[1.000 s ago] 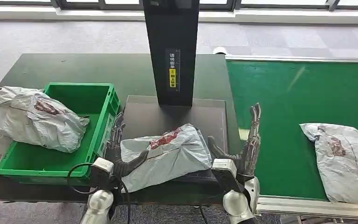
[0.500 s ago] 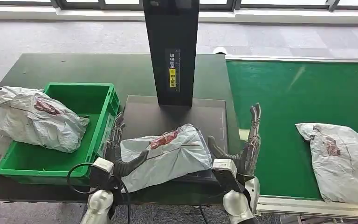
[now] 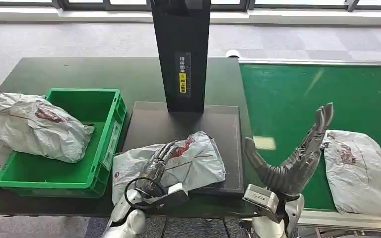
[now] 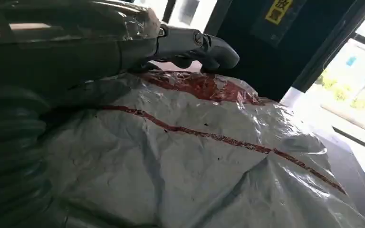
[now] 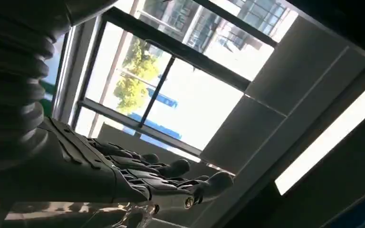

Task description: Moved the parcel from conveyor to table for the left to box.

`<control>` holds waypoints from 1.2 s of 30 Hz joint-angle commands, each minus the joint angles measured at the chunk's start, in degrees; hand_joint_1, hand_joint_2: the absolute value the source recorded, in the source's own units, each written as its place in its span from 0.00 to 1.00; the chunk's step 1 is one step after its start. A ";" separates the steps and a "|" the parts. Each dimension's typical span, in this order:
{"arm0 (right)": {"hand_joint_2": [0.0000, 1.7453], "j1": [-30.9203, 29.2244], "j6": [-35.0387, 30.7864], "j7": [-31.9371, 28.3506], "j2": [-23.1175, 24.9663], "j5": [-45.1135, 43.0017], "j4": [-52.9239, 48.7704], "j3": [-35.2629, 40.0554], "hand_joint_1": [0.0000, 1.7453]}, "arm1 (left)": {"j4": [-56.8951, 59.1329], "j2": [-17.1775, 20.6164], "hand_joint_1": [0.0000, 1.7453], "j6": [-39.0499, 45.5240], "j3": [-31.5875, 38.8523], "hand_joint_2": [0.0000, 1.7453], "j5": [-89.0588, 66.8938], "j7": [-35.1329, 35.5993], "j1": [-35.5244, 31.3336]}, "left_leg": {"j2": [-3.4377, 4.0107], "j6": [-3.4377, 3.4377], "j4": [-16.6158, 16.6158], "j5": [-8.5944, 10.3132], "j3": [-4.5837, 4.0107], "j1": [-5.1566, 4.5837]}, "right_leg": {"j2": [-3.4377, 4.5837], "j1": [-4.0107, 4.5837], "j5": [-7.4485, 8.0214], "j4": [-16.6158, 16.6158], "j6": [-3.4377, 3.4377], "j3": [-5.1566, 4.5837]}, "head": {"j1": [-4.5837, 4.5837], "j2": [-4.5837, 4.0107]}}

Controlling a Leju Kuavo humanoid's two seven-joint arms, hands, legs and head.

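Green crate [image 3: 106, 126] with bagged parcel [image 3: 34, 126] at 9 o'clock, left hand [image 3: 159, 159] resting flat, fingers extended, on grey parcel [image 3: 198, 163] on dark table [image 3: 79, 74], right hand [image 3: 297, 158] raised, spread, empty, over green conveyor [image 3: 297, 94], second parcel [image 3: 362, 168] at 3 o'clock.

Black post [image 3: 180, 54]: yellow-and-white label [image 3: 182, 75], Chinese characters, too small to read.

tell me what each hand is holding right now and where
The left hand lies flat on top of the middle parcel, near its red print, not clearly gripping it. The right hand is raised, fingers apart, holding nothing.
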 commanded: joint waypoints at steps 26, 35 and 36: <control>1.00 -0.03 0.02 0.30 2.34 -0.67 -0.98 -3.60 0.00 | 11.59 0.09 1.00 1.03 -3.77 1.00 -0.26 1.27 -5.35 | -0.16 0.01 -0.07 0.06 0.25 0.03 | -0.19 0.05 0.01 -0.07 -0.04 0.36 | 0.00 0.00; 1.00 -0.48 0.02 0.30 2.34 -0.68 -0.17 -3.25 0.00 | 11.23 0.31 1.00 1.32 -3.39 1.00 -0.61 1.63 -5.10 | -0.11 0.00 -0.10 0.04 0.30 0.00 | -0.13 0.01 -0.01 -0.06 -0.04 0.38 | 0.00 0.00; 1.00 -0.54 0.02 0.30 2.34 -0.73 -0.23 -3.28 0.00 | 11.14 0.30 1.00 1.22 -3.29 1.00 -0.74 1.66 -5.09 | -0.07 0.00 -0.05 0.02 0.27 0.00 | -0.08 0.02 -0.01 -0.03 -0.02 0.35 | -0.02 0.00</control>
